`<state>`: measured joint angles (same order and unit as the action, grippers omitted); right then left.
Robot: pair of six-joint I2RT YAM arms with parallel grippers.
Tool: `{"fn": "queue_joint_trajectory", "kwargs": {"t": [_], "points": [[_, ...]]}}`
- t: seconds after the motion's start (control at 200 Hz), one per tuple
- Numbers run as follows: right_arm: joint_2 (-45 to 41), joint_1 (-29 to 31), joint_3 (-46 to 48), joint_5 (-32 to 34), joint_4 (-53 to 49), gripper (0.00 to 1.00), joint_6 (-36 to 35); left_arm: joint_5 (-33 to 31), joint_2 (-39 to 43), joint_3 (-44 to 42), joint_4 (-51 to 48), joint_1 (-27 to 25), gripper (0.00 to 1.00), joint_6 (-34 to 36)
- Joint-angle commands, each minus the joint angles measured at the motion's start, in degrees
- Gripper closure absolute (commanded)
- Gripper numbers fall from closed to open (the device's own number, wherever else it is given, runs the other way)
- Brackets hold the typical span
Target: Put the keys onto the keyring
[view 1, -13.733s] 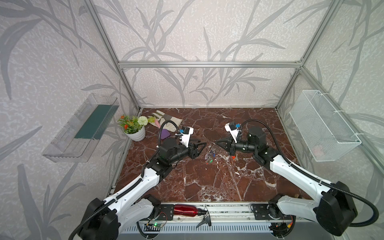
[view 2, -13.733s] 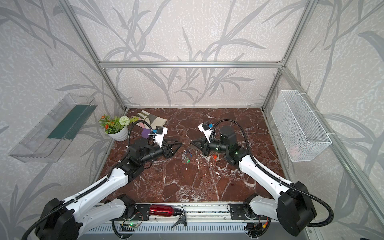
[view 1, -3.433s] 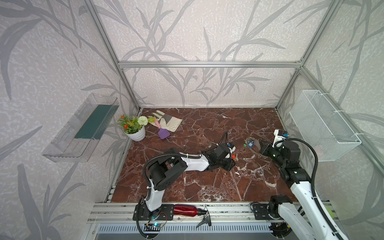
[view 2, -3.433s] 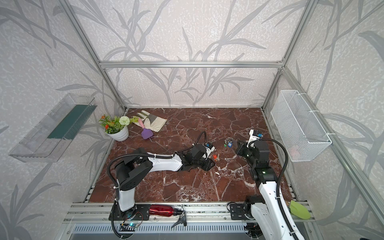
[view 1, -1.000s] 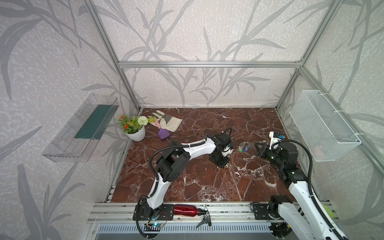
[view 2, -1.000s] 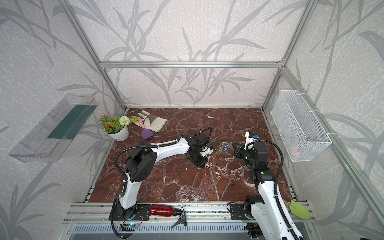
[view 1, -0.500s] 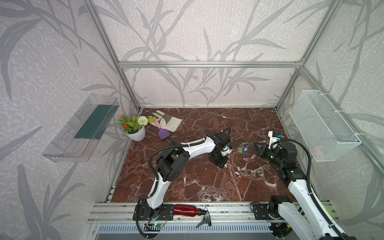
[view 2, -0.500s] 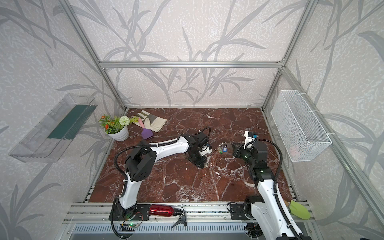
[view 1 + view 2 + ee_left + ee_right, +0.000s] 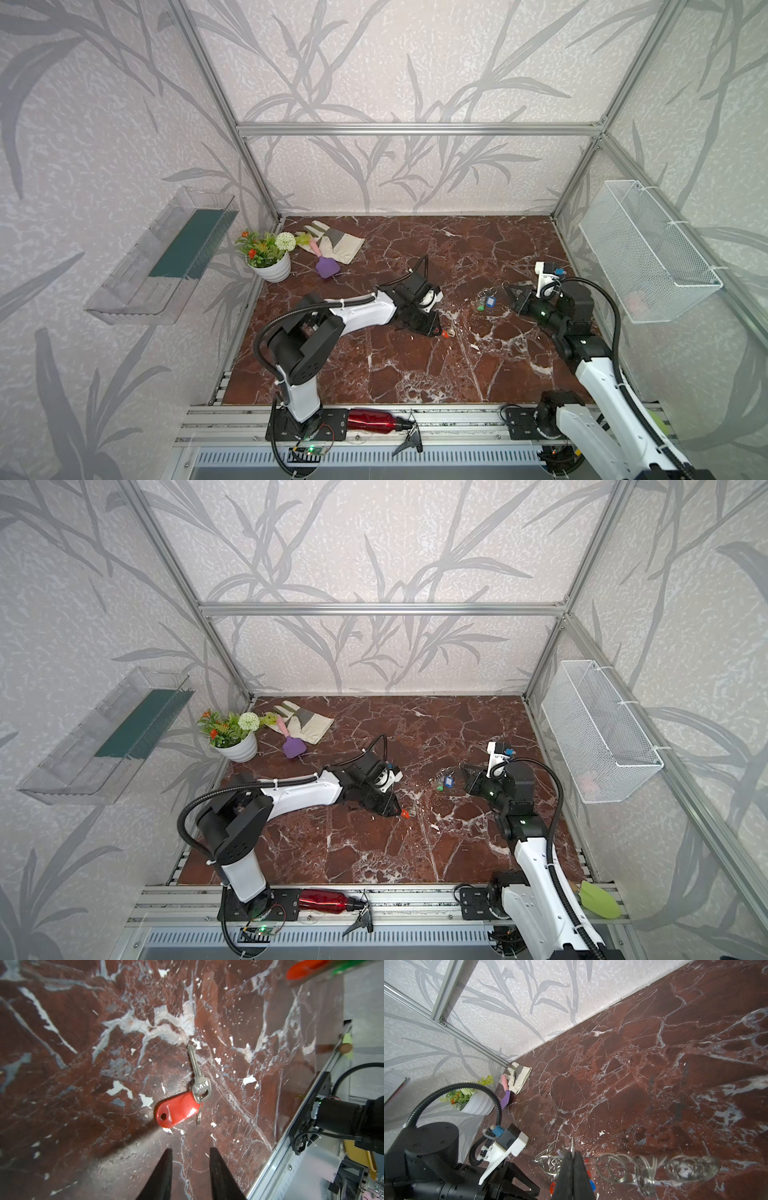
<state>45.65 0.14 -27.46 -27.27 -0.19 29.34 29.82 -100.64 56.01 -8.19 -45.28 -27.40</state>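
Left wrist view: left gripper [image 9: 190, 1150] has its fingers parted with nothing between them, tips poised just short of the red-tagged key [image 9: 180, 1111]. That key lies flat on the marble table [image 9: 83, 1064], silver blade pointing away from the tips. Both top views put this gripper low over the table near the middle, with the key just beside its tips. Right wrist view: right gripper [image 9: 572, 1159] is clenched on the keyring [image 9: 646, 1169], a thin metal edge pinched in the jaws and loose rings fanning sideways, blurred. In a top view the keyring sits toward the table's right side, well apart from the red key. Cannot tell whether it rests on the marble or hangs clear. A blue tag [image 9: 491, 300] and a green tag [image 9: 480, 308] are at it, so I judge two keys already on. Step in hand, as I read it: pickup of the red key. The next move calls for a low pinch on the tag or key head, then a carry across to the held ring. Risk: the flat key skates on the marble.
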Motion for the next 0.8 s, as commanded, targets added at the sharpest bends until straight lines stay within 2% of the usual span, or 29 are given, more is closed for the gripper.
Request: {"fn": "queue_joint_trajectory", "kwargs": {"t": [0.0, 0.18, 0.295, 0.425, 0.795], "points": [[-0.2, 0.1, -0.4, -2.0, 2.9, 1.00, 1.0, -0.2, 2.0, -7.8, 22.2, -1.0, 0.63, -9.1], [-1.8, 0.2, -1.2, -2.1, -1.0, 1.00, 0.2, -5.8, 1.3, -15.0, 34.2, -3.2, 0.60, -11.3], [-2.7, 0.2, -1.4, -2.2, -2.7, 1.00, -0.2, -6.6, 0.2, -17.3, 39.6, -4.0, 0.61, -12.1], [-3.2, 0.2, -1.5, -2.6, -3.5, 1.00, 0.0, -7.2, -1.1, -17.6, 40.2, -5.3, 0.66, -11.6], [-3.4, 0.4, -1.5, -3.8, -3.4, 1.00, 0.5, -14.4, -2.4, -17.6, 37.6, -7.9, 0.75, -13.8]]}}
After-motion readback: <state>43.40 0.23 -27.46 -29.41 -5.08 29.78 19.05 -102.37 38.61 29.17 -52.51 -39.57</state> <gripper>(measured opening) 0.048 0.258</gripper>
